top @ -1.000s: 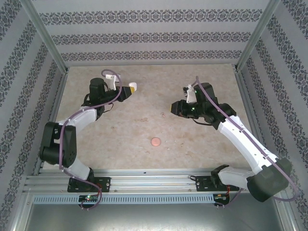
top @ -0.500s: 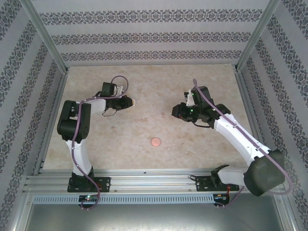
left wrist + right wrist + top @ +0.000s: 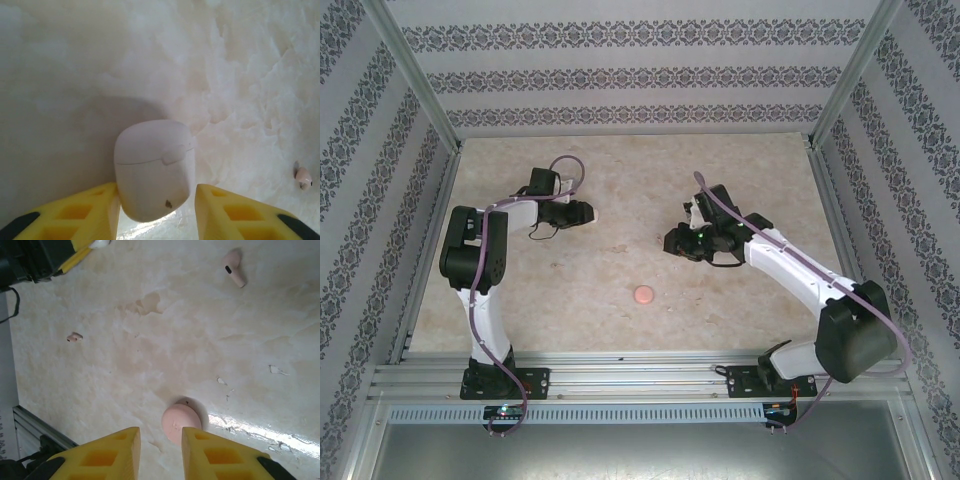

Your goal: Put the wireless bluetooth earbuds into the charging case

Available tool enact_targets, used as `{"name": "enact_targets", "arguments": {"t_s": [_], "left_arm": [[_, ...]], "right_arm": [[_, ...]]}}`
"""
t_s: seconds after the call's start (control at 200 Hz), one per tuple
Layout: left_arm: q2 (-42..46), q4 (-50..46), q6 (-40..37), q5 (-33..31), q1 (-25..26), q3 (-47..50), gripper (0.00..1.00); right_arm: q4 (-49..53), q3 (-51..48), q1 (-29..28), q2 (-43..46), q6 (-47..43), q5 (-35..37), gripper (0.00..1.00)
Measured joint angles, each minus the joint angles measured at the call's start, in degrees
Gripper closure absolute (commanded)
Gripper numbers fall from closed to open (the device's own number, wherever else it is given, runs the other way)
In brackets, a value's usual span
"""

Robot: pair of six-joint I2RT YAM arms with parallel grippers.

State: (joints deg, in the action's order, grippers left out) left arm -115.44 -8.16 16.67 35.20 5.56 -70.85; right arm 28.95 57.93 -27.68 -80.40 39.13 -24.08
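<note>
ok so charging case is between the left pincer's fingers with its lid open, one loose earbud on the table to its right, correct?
No, the lid is shut: the left wrist view shows the charging case closed, just a seam. Rest stands: it sits between the fingers of the left pincer, one loose earbud on the table to its right.

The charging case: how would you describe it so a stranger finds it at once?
On the marble-look table, look between the yellow fingers of the left gripper. The charging case sits there: pale, egg-shaped, with a lid seam, far bigger than the tiny earbud.
</note>
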Motion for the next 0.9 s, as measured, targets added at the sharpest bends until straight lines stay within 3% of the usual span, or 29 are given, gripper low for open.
{"name": "enact_targets", "arguments": {"t_s": [0.28,0.485,0.739,0.904], "left_arm": [[1.2,-4.6,-3.1,-2.3,-0.5,-0.9,0.48],[8.6,-8.1,-5.2,-4.0,-0.5,-0.1,0.48],[22.8,-8.3,-4.3,-4.3,0.2,9.7,0.48],[31.0,-8.0,-1.7,-6.0,5.2,19.3,0.48]], "right_arm": [[1.0,2.1,-2.6,-0.8,-0.1,2.1,0.66],[4.3,2.1,-7.0,-0.8,-0.7,5.9,0.61],[6.9,2.2,-14.0,-3.2,-1.0,10.1,0.52],[9.2,4.7,-18.3,-9.7,-2.0,11.7,0.49]]}}
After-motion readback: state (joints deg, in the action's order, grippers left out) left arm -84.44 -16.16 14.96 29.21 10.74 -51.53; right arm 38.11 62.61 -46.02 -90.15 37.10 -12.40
